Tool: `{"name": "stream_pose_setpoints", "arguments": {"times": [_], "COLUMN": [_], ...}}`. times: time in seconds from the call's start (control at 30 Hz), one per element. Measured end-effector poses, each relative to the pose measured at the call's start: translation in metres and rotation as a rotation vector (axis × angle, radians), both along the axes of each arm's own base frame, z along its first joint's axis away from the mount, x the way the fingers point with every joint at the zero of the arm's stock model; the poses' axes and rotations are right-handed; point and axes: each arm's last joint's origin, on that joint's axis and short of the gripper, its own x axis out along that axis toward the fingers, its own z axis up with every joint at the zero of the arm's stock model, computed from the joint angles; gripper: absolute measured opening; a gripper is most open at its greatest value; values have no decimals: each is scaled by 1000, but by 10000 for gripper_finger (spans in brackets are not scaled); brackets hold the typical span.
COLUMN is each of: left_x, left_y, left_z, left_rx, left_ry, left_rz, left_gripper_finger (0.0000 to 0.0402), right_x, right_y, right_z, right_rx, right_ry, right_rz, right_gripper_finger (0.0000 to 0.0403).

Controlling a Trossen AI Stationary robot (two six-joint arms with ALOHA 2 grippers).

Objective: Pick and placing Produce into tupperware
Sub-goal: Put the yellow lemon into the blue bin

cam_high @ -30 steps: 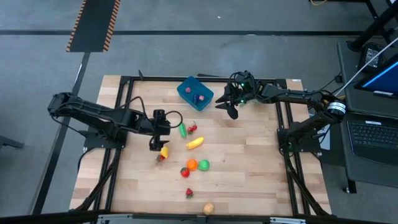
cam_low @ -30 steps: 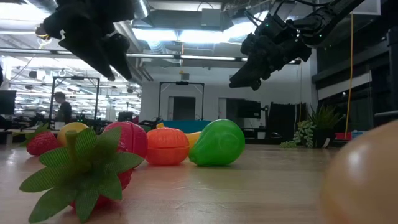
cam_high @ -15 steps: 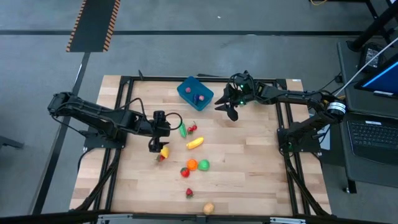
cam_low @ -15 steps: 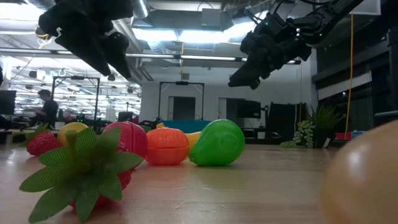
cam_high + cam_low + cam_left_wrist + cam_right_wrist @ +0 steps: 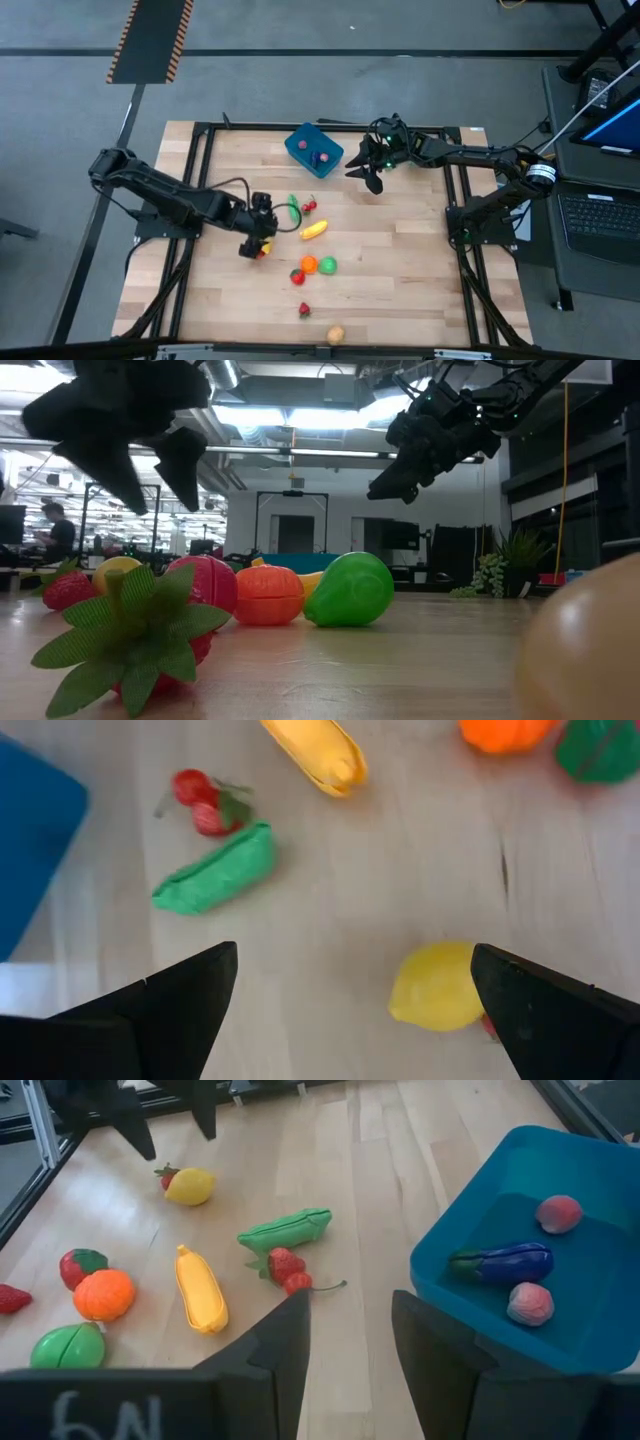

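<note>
Left arm lower now, right arm unmoved.

Since a moment ago the left gripper (image 5: 254, 243) has dropped toward 6 o'clock and hangs with fingers spread wide and empty over the yellow lemon (image 5: 438, 988). Right gripper (image 5: 372, 181), fingers narrowly apart and holding nothing, hovers at 3 o'clock of the blue tupperware (image 5: 298, 142), which holds an eggplant (image 5: 503, 1263) and two pink fruits (image 5: 557, 1213).

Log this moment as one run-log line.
left tool: open, above lemon | right tool: empty, hovering beside tupperware | in tupperware: eggplant, two pink fruits | rest of produce on table
</note>
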Motion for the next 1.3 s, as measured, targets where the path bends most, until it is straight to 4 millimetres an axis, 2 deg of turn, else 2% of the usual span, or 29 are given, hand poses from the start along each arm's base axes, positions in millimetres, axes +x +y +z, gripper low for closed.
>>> {"name": "stream_pose_setpoints", "arguments": {"times": [0.2, 0.33, 0.5, 0.87, 1.13, 1.3], "left_x": [-3, -7, -9, -9, -1, 2], "left_y": [-11, -13, -18, -19, -24, -24], "left_z": [-9, -10, -10, -11, -28, -40], "left_rx": [36, 53, 108, 175, 249, 259], "left_ry": [75, 111, 129, 148, 240, 292], "left_rz": [-76, -105, -219, -344, -496, -502], "left_gripper_finger": [394, 394, 394, 394, 394, 394], "right_x": [0, 2, 6, 13, 17, 18], "right_y": [1, 4, 12, 26, 34, 37], "right_z": [0, 0, 0, 3, 4, 4], "right_rx": [31, 47, 49, 52, 48, 47], "right_ry": [3, 5, 6, -25, -34, -38], "right_rz": [-15, -12, 16, 57, 86, 97], "right_gripper_finger": [145, 145, 145, 145, 145, 145]}}
